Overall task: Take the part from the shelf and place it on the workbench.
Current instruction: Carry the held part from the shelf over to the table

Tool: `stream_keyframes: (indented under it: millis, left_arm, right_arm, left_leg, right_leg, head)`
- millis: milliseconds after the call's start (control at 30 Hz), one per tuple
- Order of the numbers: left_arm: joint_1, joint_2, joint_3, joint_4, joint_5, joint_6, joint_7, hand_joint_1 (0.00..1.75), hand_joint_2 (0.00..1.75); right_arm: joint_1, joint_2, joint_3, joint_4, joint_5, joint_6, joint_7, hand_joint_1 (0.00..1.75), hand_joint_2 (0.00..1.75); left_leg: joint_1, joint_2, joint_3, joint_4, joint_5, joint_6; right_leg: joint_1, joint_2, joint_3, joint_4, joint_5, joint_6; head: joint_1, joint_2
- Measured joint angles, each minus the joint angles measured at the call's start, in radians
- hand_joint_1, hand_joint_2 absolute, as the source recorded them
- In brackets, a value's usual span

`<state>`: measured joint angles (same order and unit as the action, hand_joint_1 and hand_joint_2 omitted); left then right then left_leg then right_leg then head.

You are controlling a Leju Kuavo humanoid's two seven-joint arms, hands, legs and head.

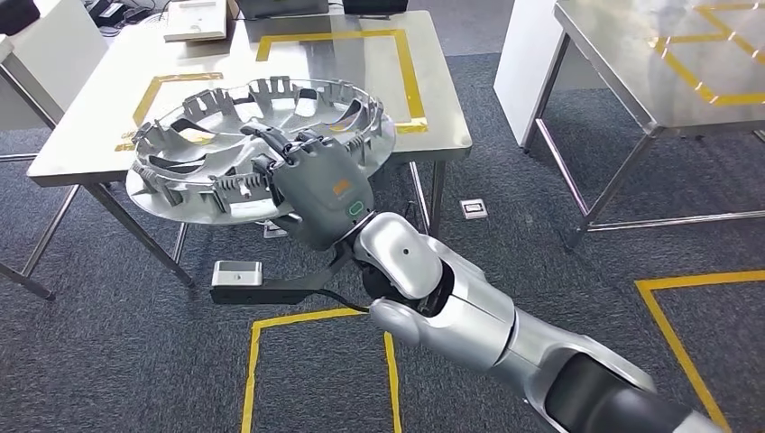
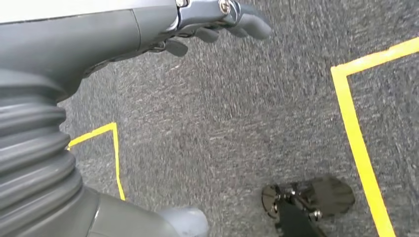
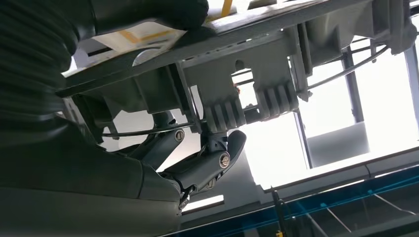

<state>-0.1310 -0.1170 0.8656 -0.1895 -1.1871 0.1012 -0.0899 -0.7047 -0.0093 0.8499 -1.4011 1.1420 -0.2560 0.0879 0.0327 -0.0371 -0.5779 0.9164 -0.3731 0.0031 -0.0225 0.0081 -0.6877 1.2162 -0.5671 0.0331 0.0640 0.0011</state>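
Silver wheel cover (image 1: 262,144) is gripped at its near rim by the right hand (image 1: 311,185), sitting just past it over the table (image 1: 90,135) edge; left hand (image 2: 217,19) hangs loose above the carpet (image 2: 237,123), holding nothing.

The right hand (image 3: 163,148) enters with its grey ribbed cover and holds the rim of a grey plastic wheel cover (image 3: 276,54). Its dark fingers (image 3: 217,158) curl up against a ribbed clip block (image 3: 225,116) on the part's inner side; the thumb (image 3: 148,12) presses on the opposite face. A thin wire retaining ring (image 3: 346,74) runs through the clip blocks along the rim. Behind the part are bright window panes (image 3: 385,98) and a blue-edged beam (image 3: 346,197).
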Motion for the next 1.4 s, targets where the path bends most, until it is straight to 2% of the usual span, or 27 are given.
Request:
stream_keyframes:
  millis: [33,67,133,167,200,233,300,333,400,500,533,567,600,633,667,700,767,833,867,933,1000,1067,1100,1167,1267,1333,1400]
  left_arm:
    - [0.001,0.0,0.0,0.0,-0.001,-0.001,0.0,0.0,1.75]
    - [0.001,-0.001,0.0,0.0,-0.002,-0.002,0.0,0.0,1.75]
    - [0.003,-0.002,0.0,0.0,-0.005,-0.005,0.0,0.0,1.75]
    - [0.004,0.0,0.0,0.0,-0.006,-0.006,-0.001,0.0,1.75]
    - [0.004,0.002,0.0,0.0,-0.007,-0.006,-0.001,0.0,1.75]
    - [0.004,0.003,0.0,-0.001,-0.008,-0.006,-0.002,0.0,1.75]
    - [0.005,0.001,0.0,0.0,-0.009,-0.007,-0.003,0.0,1.75]
    - [0.005,0.001,0.0,0.0,-0.009,-0.007,-0.003,0.0,1.75]
    - [0.003,0.0,0.0,0.0,-0.009,-0.007,-0.005,0.0,1.75]
    - [0.002,-0.001,0.0,0.0,-0.009,-0.007,-0.006,0.0,1.75]
    - [0.004,-0.001,0.0,0.0,-0.009,-0.007,-0.006,0.0,1.75]
    - [0.006,0.0,0.0,0.0,-0.009,-0.006,-0.007,0.0,1.75]
    - [0.008,0.0,0.0,0.0,-0.009,-0.006,-0.007,0.0,1.75]
    - [0.009,0.0,0.0,0.0,-0.009,-0.006,-0.008,0.0,1.75]
    - [0.009,0.001,0.0,0.0,-0.009,-0.006,-0.009,0.0,1.75]
    - [0.009,0.002,0.0,0.001,-0.009,-0.006,-0.01,0.0,1.75]
    - [0.007,0.002,0.0,0.001,-0.009,-0.006,-0.011,0.0,1.75]
    - [0.008,0.004,0.0,0.0,-0.009,-0.007,-0.012,0.0,1.75]
    - [0.01,0.004,0.001,0.0,-0.009,-0.007,-0.012,0.0,1.75]
    - [0.011,0.005,0.001,-0.001,-0.009,-0.007,-0.013,0.0,1.75]
    - [0.01,0.005,0.001,0.0,-0.008,-0.007,-0.015,0.0,1.75]
    - [0.014,0.005,0.001,0.0,-0.007,-0.007,-0.016,0.0,1.75]
    - [0.017,0.004,0.002,0.0,-0.006,-0.007,-0.016,0.0,1.75]
    - [0.02,0.004,0.002,0.001,-0.004,-0.007,-0.017,0.0,1.75]
    - [0.02,0.004,0.002,0.001,-0.004,-0.007,-0.017,0.0,1.75]
    - [0.02,0.003,0.002,0.001,-0.003,-0.006,-0.018,0.0,1.75]
    - [0.02,0.002,0.002,0.001,-0.002,-0.004,-0.018,0.0,1.75]
  right_arm:
    - [0.001,-0.001,0.0,0.0,0.0,0.0,0.001,1.75,1.75]
    - [0.003,-0.002,0.0,0.001,-0.001,0.0,0.002,1.75,1.75]
    - [0.008,-0.002,0.0,0.001,-0.001,0.0,0.005,1.75,1.75]
    - [0.011,-0.003,0.0,0.0,0.0,-0.001,0.007,1.75,1.75]
    - [0.014,-0.005,0.0,0.0,0.003,-0.003,0.009,1.75,1.75]
    - [0.018,-0.006,0.0,-0.001,0.005,-0.004,0.012,1.75,1.75]
    - [0.025,-0.007,0.0,-0.002,0.011,-0.007,0.018,1.75,1.75]
    - [0.027,-0.007,-0.001,-0.003,0.013,-0.007,0.02,1.75,1.75]
    - [0.029,-0.007,-0.001,-0.005,0.017,-0.008,0.021,1.75,1.75]
    - [0.035,-0.007,-0.001,-0.007,0.022,-0.01,0.02,1.75,1.75]
    - [0.037,-0.007,-0.001,-0.007,0.024,-0.01,0.02,1.75,1.75]
    - [0.039,-0.007,-0.001,-0.007,0.024,-0.01,0.02,1.75,1.75]
    - [0.04,-0.007,-0.001,-0.007,0.024,-0.01,0.021,1.75,1.75]
    - [0.041,-0.007,-0.001,-0.007,0.024,-0.009,0.021,1.75,1.75]
    - [0.042,-0.007,-0.001,-0.007,0.024,-0.01,0.021,1.75,1.75]
    - [0.043,-0.007,-0.001,-0.007,0.025,-0.009,0.021,1.75,1.75]
    - [0.043,-0.008,-0.001,-0.007,0.025,-0.011,0.02,1.75,1.75]
    - [0.042,-0.008,-0.001,-0.009,0.025,-0.012,0.021,1.75,1.75]
    - [0.043,-0.008,-0.001,-0.01,0.025,-0.011,0.021,1.75,1.75]
    - [0.044,-0.009,-0.001,-0.01,0.024,-0.01,0.02,1.75,1.75]
    - [0.046,-0.011,-0.001,-0.01,0.024,-0.01,0.019,1.75,1.75]
    - [0.048,-0.012,-0.001,-0.01,0.024,-0.009,0.019,1.75,1.75]
    - [0.048,-0.013,-0.001,-0.01,0.024,-0.009,0.019,1.75,1.75]
    - [0.048,-0.013,-0.001,-0.01,0.023,-0.007,0.018,1.75,1.75]
    - [0.048,-0.013,-0.001,-0.01,0.022,-0.006,0.018,1.75,1.75]
    - [0.047,-0.013,-0.001,-0.01,0.022,-0.004,0.017,1.75,1.75]
    - [0.04,-0.013,-0.002,-0.01,0.016,0.001,0.017,1.75,1.75]
  left_leg:
    - [0.006,0.0,-0.002,0.004,-0.004,-0.008]
    - [0.014,0.0,-0.005,0.012,-0.009,-0.017]
    - [0.035,-0.002,-0.019,0.047,-0.027,-0.045]
    - [0.042,-0.003,-0.029,0.07,-0.04,-0.061]
    - [0.046,-0.004,-0.039,0.091,-0.052,-0.076]
    - [0.046,-0.006,-0.045,0.103,-0.061,-0.087]
    - [0.045,-0.007,-0.045,0.108,-0.07,-0.101]
    - [0.047,-0.003,-0.042,0.112,-0.073,-0.103]
    - [0.043,0.017,-0.066,0.17,-0.094,-0.099]
    - [0.024,0.035,-0.185,0.373,-0.151,-0.08]
    - [0.018,0.035,-0.219,0.415,-0.151,-0.073]
    - [0.011,0.035,-0.235,0.418,-0.131,-0.063]
    - [0.004,0.035,-0.23,0.379,-0.09,-0.053]
    - [-0.004,0.036,-0.211,0.31,-0.041,-0.042]
    - [-0.012,0.038,-0.186,0.25,-0.007,-0.034]
    - [-0.019,0.04,-0.161,0.197,0.01,-0.027]
    - [-0.028,0.042,-0.133,0.157,-0.007,-0.018]
    - [-0.027,0.038,-0.113,0.134,-0.025,-0.005]
    - [-0.027,0.034,-0.099,0.124,-0.031,0.001]
    - [-0.027,0.027,-0.068,0.106,-0.042,0.012]
    - [-0.031,0.021,-0.044,0.099,-0.059,0.02]
    - [-0.039,0.015,-0.013,0.099,-0.084,0.026]
    - [-0.043,0.013,0.007,0.099,-0.098,0.028]
    - [-0.05,0.011,0.038,0.099,-0.119,0.031]
    - [-0.052,0.01,0.049,0.099,-0.127,0.031]
    - [-0.055,0.007,0.06,0.101,-0.146,0.03]
    - [-0.06,0.003,0.081,0.113,-0.168,0.022]
  right_leg:
    - [-0.008,-0.001,-0.013,0.022,-0.001,0.01]
    - [-0.017,-0.001,-0.008,0.008,0.016,0.021]
    - [-0.034,0.0,0.045,-0.095,0.07,0.047]
    - [-0.039,0.004,0.066,-0.138,0.084,0.054]
    - [-0.04,0.008,0.077,-0.156,0.085,0.047]
    - [-0.037,0.012,0.074,-0.148,0.074,0.034]
    - [-0.033,0.013,0.072,-0.13,0.06,-0.003]
    - [-0.032,0.012,0.076,-0.128,0.056,-0.013]
    - [-0.029,0.008,0.093,-0.131,0.047,-0.031]
    - [-0.019,-0.001,0.12,-0.134,0.025,-0.046]
    - [-0.015,-0.002,0.13,-0.134,0.016,-0.047]
    - [-0.012,-0.002,0.142,-0.135,0.006,-0.047]
    - [-0.011,-0.002,0.156,-0.136,-0.005,-0.046]
    - [-0.01,-0.002,0.172,-0.138,-0.017,-0.044]
    - [-0.008,-0.002,0.185,-0.144,-0.027,-0.04]
    - [-0.007,-0.002,0.195,-0.151,-0.035,-0.034]
    - [-0.003,-0.003,0.209,-0.17,-0.04,-0.021]
    - [-0.005,-0.005,0.218,-0.168,-0.023,-0.008]
    - [-0.005,-0.005,0.21,-0.143,-0.01,-0.004]
    - [-0.001,-0.005,0.144,-0.042,-0.002,-0.007]
    - [0.009,-0.004,0.047,0.065,-0.044,-0.015]
    - [0.02,-0.004,-0.019,0.092,-0.088,-0.022]
    - [0.025,-0.004,-0.032,0.066,-0.079,-0.028]
    - [0.032,-0.003,-0.033,0.0,-0.035,-0.039]
    - [0.036,-0.003,-0.028,-0.036,-0.001,-0.045]
    - [0.043,0.001,-0.02,-0.105,0.087,-0.058]
    - [0.049,0.007,0.003,-0.179,0.169,-0.077]
  head:
    - [0.0,0.0]
    - [0.0,0.0]
    - [0.006,0.0]
    - [0.015,0.0]
    - [0.023,0.0]
    - [0.027,0.0]
    - [0.024,0.0]
    - [0.019,0.0]
    - [0.013,0.0]
    - [0.007,0.0]
    - [0.006,0.0]
    - [0.007,0.0]
    - [0.007,0.0]
    - [0.007,0.0]
    - [0.006,0.0]
    - [0.003,0.0]
    - [0.0,0.0]
    - [0.001,0.0]
    - [0.001,0.0]
    - [0.004,0.0]
    - [0.006,0.0]
    - [0.006,0.0]
    - [0.006,0.0]
    - [0.006,0.0]
    - [0.006,0.0]
    - [0.005,0.0]
    - [0.003,0.0]
